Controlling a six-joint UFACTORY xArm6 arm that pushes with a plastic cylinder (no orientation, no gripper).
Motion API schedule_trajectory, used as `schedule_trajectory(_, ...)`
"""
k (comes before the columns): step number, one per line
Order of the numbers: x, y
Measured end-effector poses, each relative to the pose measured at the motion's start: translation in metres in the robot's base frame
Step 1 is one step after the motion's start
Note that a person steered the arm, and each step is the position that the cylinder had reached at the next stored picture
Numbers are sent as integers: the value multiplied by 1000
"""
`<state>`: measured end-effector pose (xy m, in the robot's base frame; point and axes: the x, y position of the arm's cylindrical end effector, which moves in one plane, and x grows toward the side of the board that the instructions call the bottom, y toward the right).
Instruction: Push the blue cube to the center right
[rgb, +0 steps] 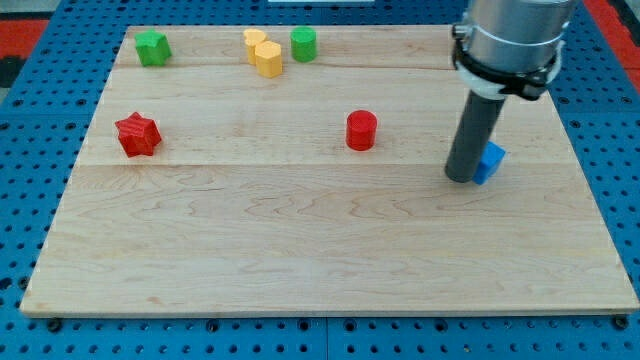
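Observation:
The blue cube (491, 162) sits on the wooden board (300, 250) at the view's right, about mid-height. My tip (461, 178) rests on the board touching the cube's left side. The rod hides part of the cube's left face. The arm's grey body comes down from the view's top right.
A red cylinder (361, 130) stands left of my tip. A red star (138, 134) lies at the view's left. Along the top edge are a green star-like block (152, 47), two yellow blocks (264, 53) touching each other, and a green cylinder (303, 44).

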<state>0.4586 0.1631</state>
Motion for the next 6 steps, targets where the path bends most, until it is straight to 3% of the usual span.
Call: schedule_trajectory(6, 12, 36)
